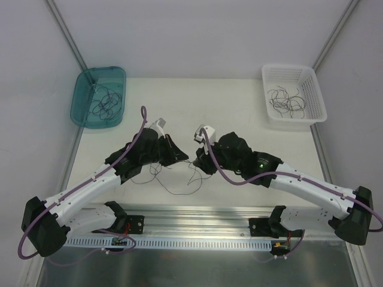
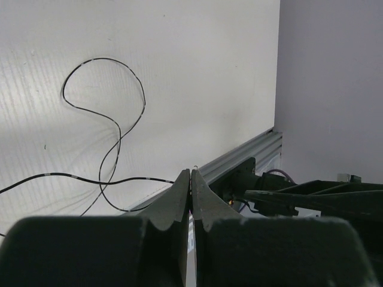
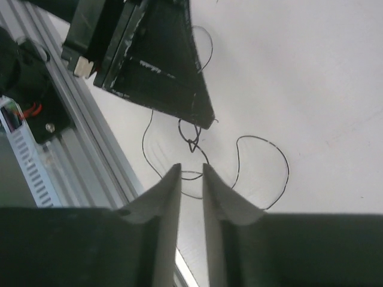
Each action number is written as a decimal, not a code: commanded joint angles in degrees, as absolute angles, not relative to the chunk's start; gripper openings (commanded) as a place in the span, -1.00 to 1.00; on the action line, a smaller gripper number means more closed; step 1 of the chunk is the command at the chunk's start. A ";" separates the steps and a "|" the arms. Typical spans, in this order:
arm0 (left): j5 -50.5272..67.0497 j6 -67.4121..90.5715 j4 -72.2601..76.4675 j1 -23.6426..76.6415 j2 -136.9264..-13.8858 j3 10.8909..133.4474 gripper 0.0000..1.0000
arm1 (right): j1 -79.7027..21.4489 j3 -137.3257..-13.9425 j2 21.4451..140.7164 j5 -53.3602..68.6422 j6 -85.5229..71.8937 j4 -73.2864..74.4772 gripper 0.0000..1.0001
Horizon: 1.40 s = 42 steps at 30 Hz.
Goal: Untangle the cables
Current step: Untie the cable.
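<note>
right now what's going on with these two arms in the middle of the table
Two robot arms are working on a small tangle of thin dark cables lying on the table between them. The left claw is shut, apparently pinching a strand at the knot. The right claw sits just beside it with its fingers slightly apart, not clearly gripping anything. More strands lie in the teal bin, far left, and the white basket, far right.
</note>
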<state>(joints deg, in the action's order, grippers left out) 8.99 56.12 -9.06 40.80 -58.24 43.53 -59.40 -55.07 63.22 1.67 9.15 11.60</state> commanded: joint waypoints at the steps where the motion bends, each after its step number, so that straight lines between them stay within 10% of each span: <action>1: 12.21 56.42 -7.12 40.61 -57.92 44.47 -1.00 | -60.91 -60.11 65.38 4.92 15.19 16.43 -0.46; 23: 15.03 55.90 -8.09 40.78 -58.97 46.49 -1.00 | -62.31 -68.20 74.79 3.25 24.96 24.52 -0.34; 36: 15.21 55.64 -8.26 40.78 -59.33 46.58 -1.00 | -62.31 -67.24 74.62 3.61 24.35 21.63 -0.99; 42: 12.57 55.55 -8.44 40.69 -57.57 44.48 -1.00 | -59.08 -61.89 69.18 4.91 20.31 17.24 -0.99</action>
